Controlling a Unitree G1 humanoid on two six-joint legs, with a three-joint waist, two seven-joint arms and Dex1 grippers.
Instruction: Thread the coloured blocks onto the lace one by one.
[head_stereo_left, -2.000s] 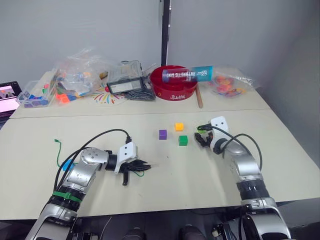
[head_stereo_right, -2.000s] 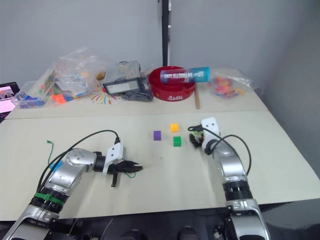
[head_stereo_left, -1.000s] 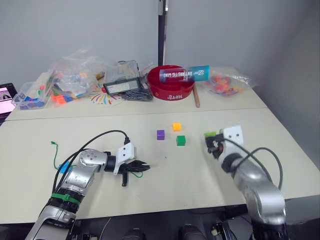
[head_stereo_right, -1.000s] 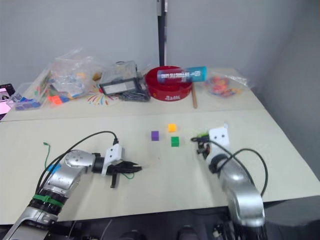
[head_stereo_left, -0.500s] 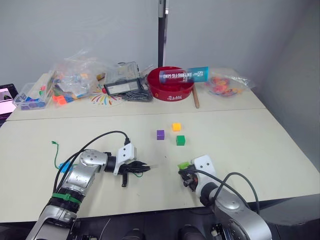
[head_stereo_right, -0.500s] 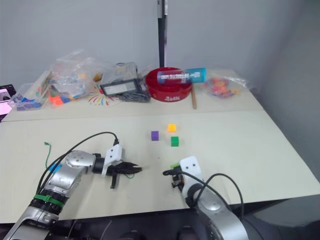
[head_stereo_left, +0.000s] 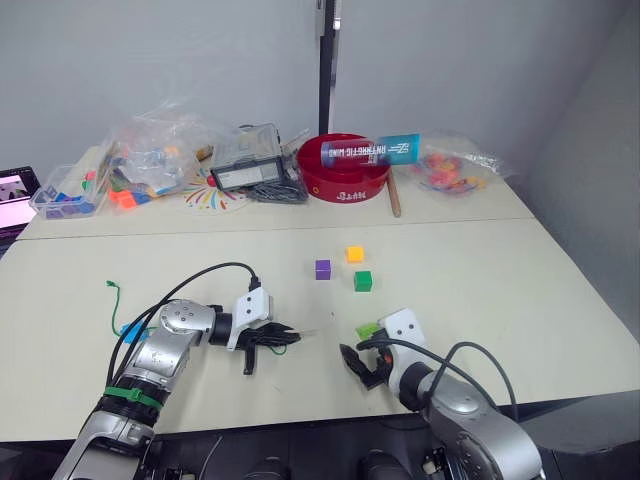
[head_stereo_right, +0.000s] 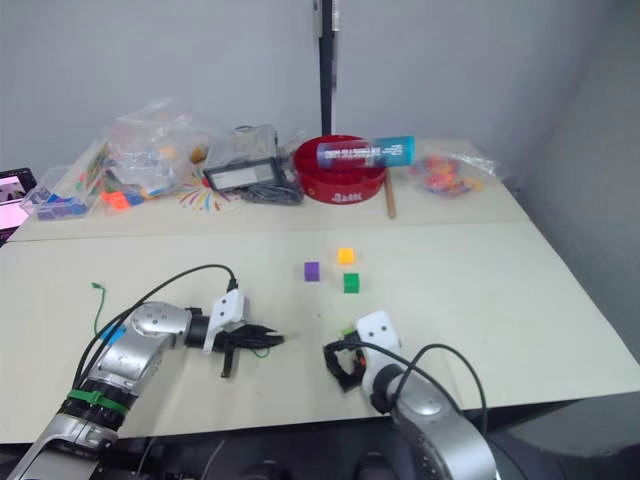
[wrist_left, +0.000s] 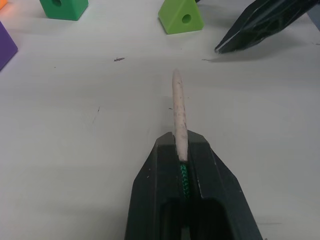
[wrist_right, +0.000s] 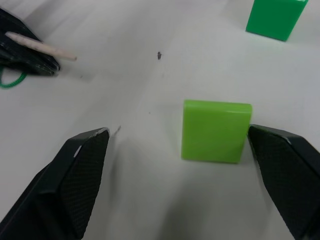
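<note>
My left gripper (head_stereo_left: 281, 335) rests low over the table and is shut on the lace (wrist_left: 178, 105). The pale stiff tip sticks out past the fingers towards the right gripper. The lace's green tail (head_stereo_left: 112, 291) lies to the far left. My right gripper (wrist_right: 176, 131) is open on the table at the near centre. The light green block (wrist_right: 215, 131) lies flat between its fingers, close against one of them. Farther back sit the purple block (head_stereo_left: 322, 268), the orange-yellow block (head_stereo_left: 354, 254) and the dark green block (head_stereo_left: 363, 281). A small blue piece (head_stereo_left: 130, 330) lies by my left forearm.
Along the back of the table stand a red bowl (head_stereo_left: 345, 172) with a tube (head_stereo_left: 372, 150) across it, clear bags of toys (head_stereo_left: 150, 155), a black device (head_stereo_left: 248, 160), a wooden stick (head_stereo_left: 396, 200) and another bag (head_stereo_left: 455, 165). A black cable (head_stereo_left: 200, 272) loops over my left arm.
My right arm swung from the far right to the near centre with the light green block, then opened, leaving the block on the table. The left gripper stayed put.
</note>
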